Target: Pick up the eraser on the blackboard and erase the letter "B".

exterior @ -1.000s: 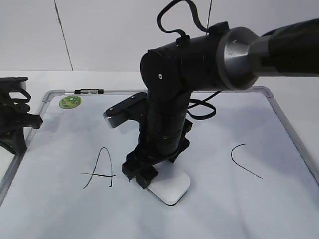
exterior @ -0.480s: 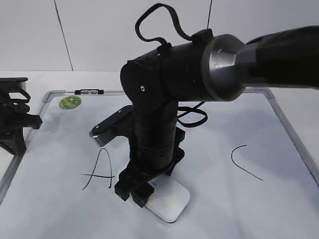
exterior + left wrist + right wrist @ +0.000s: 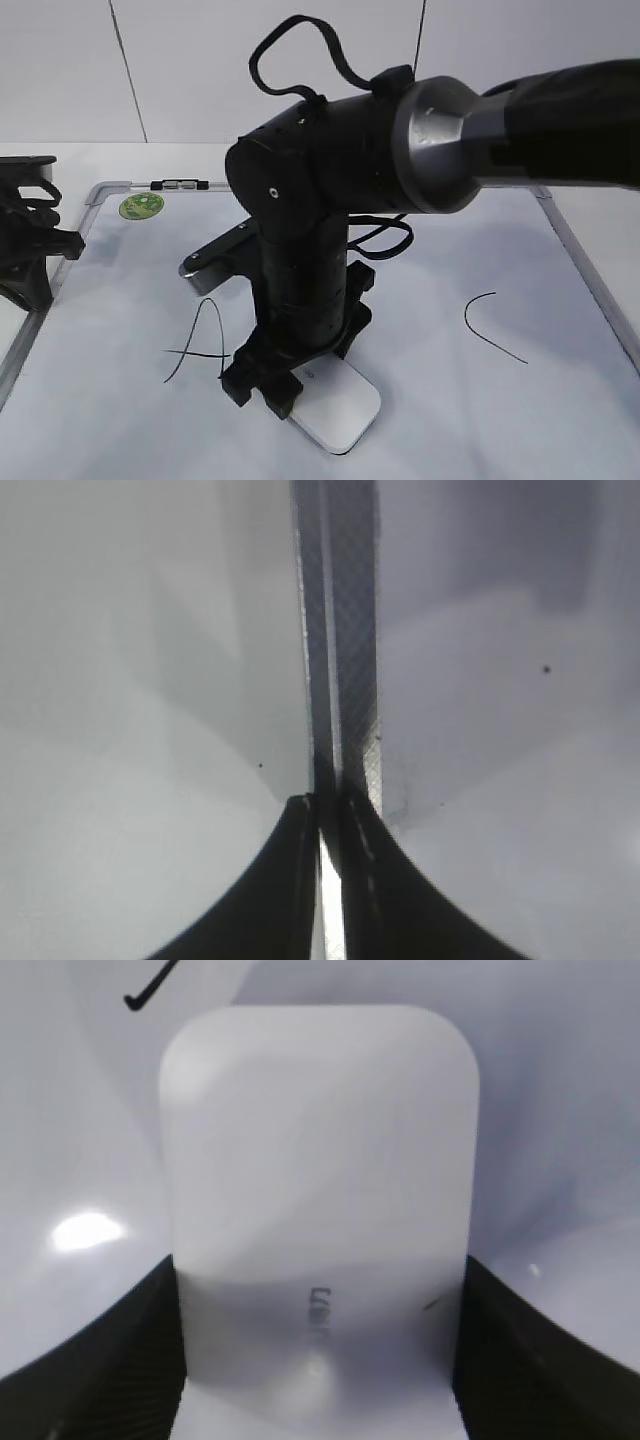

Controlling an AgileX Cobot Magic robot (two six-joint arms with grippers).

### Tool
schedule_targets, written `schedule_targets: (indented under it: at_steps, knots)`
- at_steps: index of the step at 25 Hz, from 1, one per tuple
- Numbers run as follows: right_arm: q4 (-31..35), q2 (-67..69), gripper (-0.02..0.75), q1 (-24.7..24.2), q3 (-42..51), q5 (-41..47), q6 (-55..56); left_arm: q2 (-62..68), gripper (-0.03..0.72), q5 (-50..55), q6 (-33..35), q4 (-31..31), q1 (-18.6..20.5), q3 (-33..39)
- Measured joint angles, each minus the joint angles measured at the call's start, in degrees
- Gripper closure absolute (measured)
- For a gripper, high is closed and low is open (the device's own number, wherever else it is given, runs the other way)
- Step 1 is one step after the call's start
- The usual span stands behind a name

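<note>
Your right gripper point(image 3: 262, 385) clamps flat white rounded-rectangle plastic eraser point(image 3: 338, 405); in right wrist view its black fingers point(image 3: 105, 1360) press both long sides, eraser point(image 3: 318, 1200) extending out ahead of jaws. Eraser lies flat on large white dry-erase blackboard point(image 3: 560, 410) with silver-grey frame. Slanted black "A" point(image 3: 200, 340) just left of jaws; open-curved "C" point(image 3: 490, 325) well apart to right. Letter "B" not visible; arm covers middle of board. Your left gripper point(image 3: 322, 880): jaws together, tips at board's metal frame edge point(image 3: 345, 640).
</note>
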Motion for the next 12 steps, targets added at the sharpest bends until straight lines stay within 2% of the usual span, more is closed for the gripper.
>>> schedule_targets:
  at_steps: [6, 12]
  knots:
    - [1.4, 1.0, 0.183, -2.9, -1.6, 0.9, 3.1, 0.0, 0.669, 0.0, 0.0, 0.0, 0.0, 0.0]
    - [-1.1, 4.5, 0.183, -9.5, -8.9, 4.6, 5.1, 0.0, 0.669, 0.0, 0.0, 0.0, 0.0, 0.0]
